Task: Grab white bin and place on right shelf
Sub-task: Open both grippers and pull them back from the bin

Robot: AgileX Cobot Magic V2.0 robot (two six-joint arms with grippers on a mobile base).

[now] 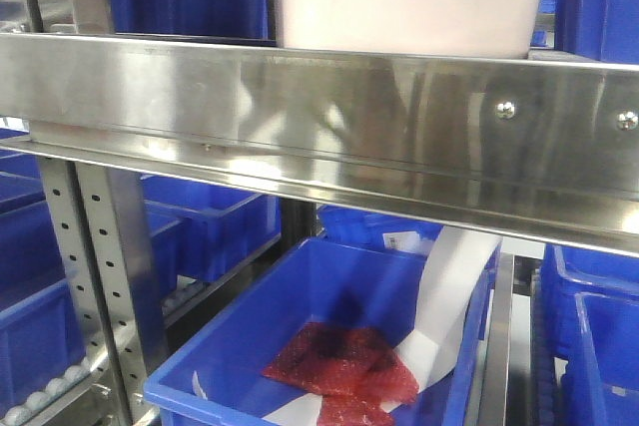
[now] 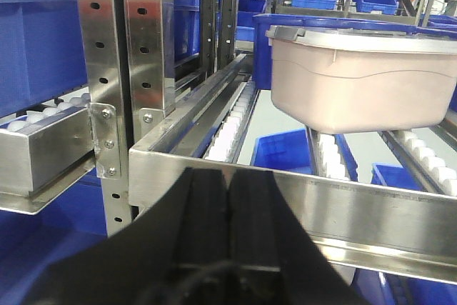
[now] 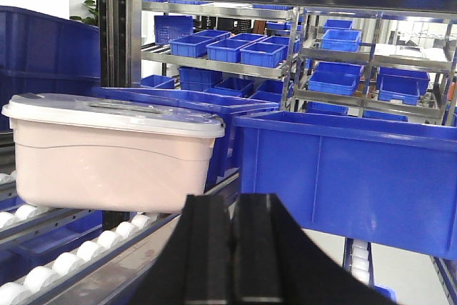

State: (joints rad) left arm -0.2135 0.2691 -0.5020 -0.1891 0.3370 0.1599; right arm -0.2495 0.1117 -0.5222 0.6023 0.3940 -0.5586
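The white bin [image 3: 114, 151] is seated on the right shelf [image 1: 319, 107] rollers; both grippers [image 2: 228, 212] [image 3: 232, 248] are clenched, nothing grasped.

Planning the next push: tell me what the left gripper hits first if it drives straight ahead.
Probably the right shelf's steel front rail, right beyond the shut left gripper. The white bin sits farther back and higher on the rollers; depth is unclear.
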